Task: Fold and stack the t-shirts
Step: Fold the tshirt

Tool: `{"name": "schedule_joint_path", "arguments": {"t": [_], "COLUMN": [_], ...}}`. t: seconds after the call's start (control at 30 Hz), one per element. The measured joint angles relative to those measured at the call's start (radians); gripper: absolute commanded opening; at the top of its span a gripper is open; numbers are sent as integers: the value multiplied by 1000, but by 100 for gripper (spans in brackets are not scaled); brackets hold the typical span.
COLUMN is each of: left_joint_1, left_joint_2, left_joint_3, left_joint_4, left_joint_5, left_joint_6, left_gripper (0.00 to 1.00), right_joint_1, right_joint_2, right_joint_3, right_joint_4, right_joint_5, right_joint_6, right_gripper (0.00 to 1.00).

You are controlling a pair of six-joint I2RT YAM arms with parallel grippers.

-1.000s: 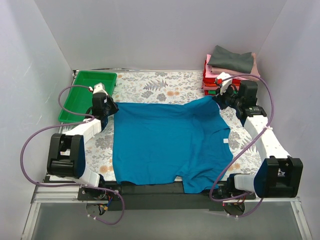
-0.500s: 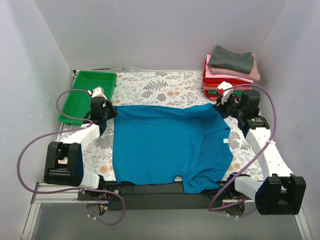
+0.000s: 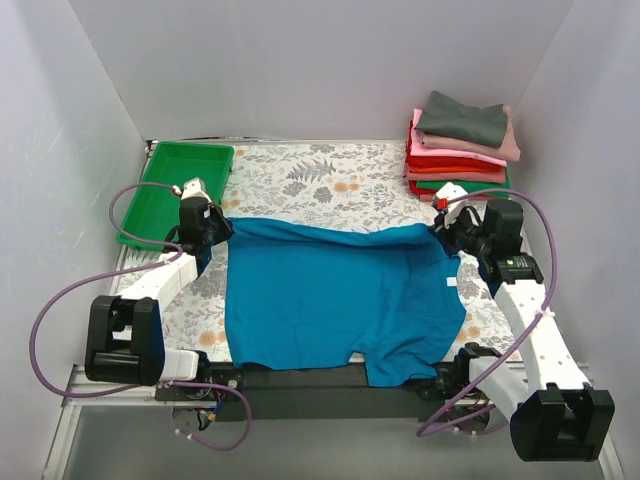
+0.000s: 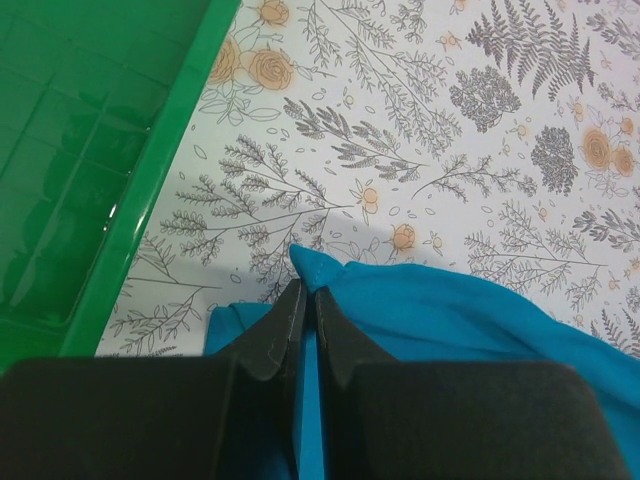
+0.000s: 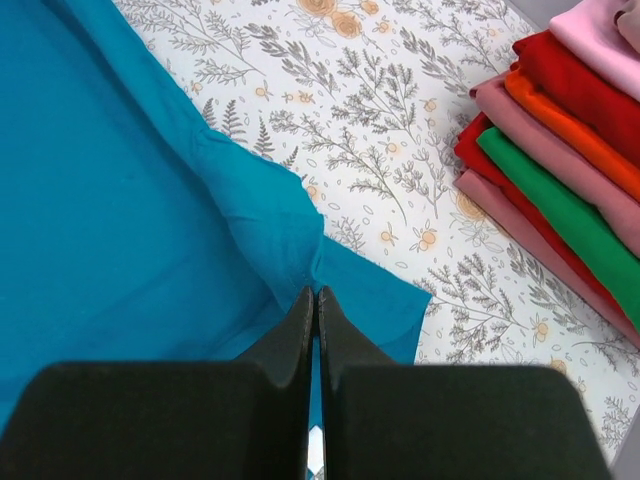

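Soft, matt cotton-like cloth, faintly creased: the teal t-shirt [image 3: 330, 300] at centre frame, on a surface [image 3: 310, 175] with a smooth floral print. At upper left, the green tray [image 3: 185, 165] shows glossy, reflective plastic; at upper right, the folded t-shirts [image 3: 462, 145] look equally matt.

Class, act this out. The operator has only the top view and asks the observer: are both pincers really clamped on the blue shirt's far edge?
Observer: Yes for the left. Its wrist view shows the left pincer shut on a bunched tip of the blue shirt.
Operator: And the right one?
Observer: Its wrist view shows the right pincer shut on a raised fold, with a flat flap of the shirt lying just beyond on the tablecloth.
Operator: Anything about the stack?
Observer: Seen edge on from the right wrist, the stack has an orange layer directly under a red one.
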Motion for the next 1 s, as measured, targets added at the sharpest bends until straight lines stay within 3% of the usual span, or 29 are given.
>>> {"name": "schedule_joint_path", "arguments": {"t": [0.77, 0.9, 0.93, 1.0], "left_joint_1": [0, 0, 0, 0], "left_joint_2": [-57, -59, -64, -95], "left_joint_3": [-58, -64, -65, -69], "left_joint_4": [-172, -215, -231, -272], "left_joint_5": [-1, 0, 2, 2], "left_joint_6": [-63, -95, -109, -145], "left_gripper": [1, 31, 45, 56], "right_joint_1": [0, 0, 0, 0], "right_joint_2": [-189, -189, -189, -189], "right_joint_3": [-129, -129, -129, -130], "right_joint_4": [-122, -130, -134, -142], "right_joint_5": [45, 51, 52, 54], "right_joint_6": [-38, -53, -56, -64], "right_gripper": [1, 1, 1, 1]}}
